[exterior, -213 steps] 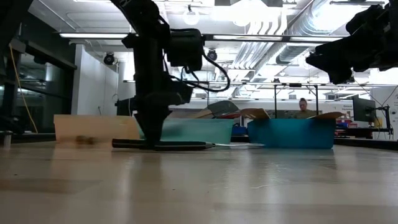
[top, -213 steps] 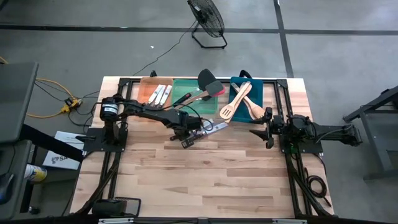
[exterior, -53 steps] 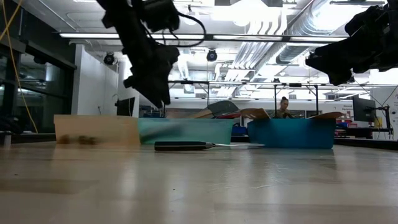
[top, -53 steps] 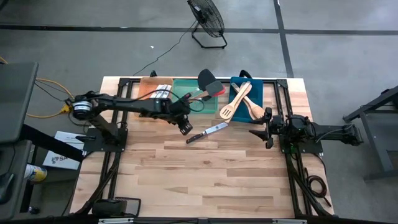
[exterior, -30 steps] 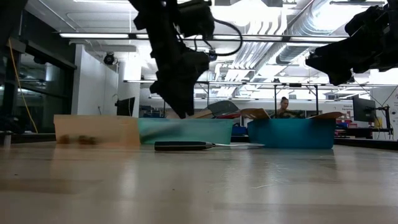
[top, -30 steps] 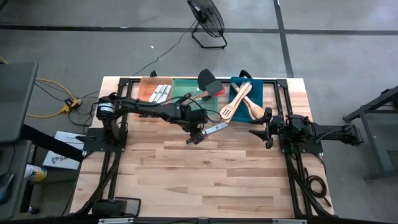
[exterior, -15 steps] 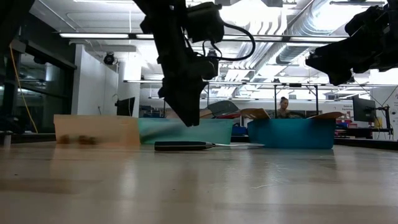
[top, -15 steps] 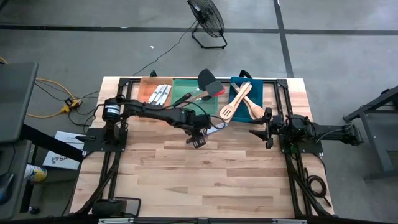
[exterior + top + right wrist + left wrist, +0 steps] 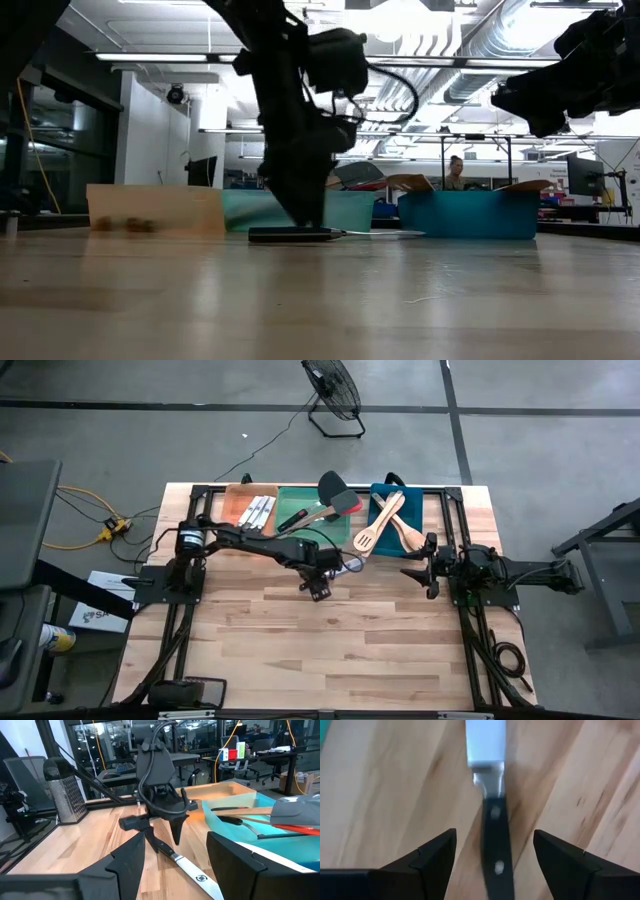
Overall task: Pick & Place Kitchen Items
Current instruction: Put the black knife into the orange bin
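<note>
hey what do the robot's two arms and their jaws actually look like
Both are dark, near-black jointed arms. The left gripper has two matte black wedge-shaped fingers, with black cables looping beside its wrist. The right gripper has the same angular black fingers. No markings are legible.

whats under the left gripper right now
A black-handled knife lies flat on the bare wooden table directly beneath the left gripper, its open fingers straddling the handle. In the high view the arm covers most of the knife.

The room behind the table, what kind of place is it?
Probably a lab or workshop, not a kitchen: bare ceiling ducts, desks with chairs, a floor fan, and a person working far back.
</note>
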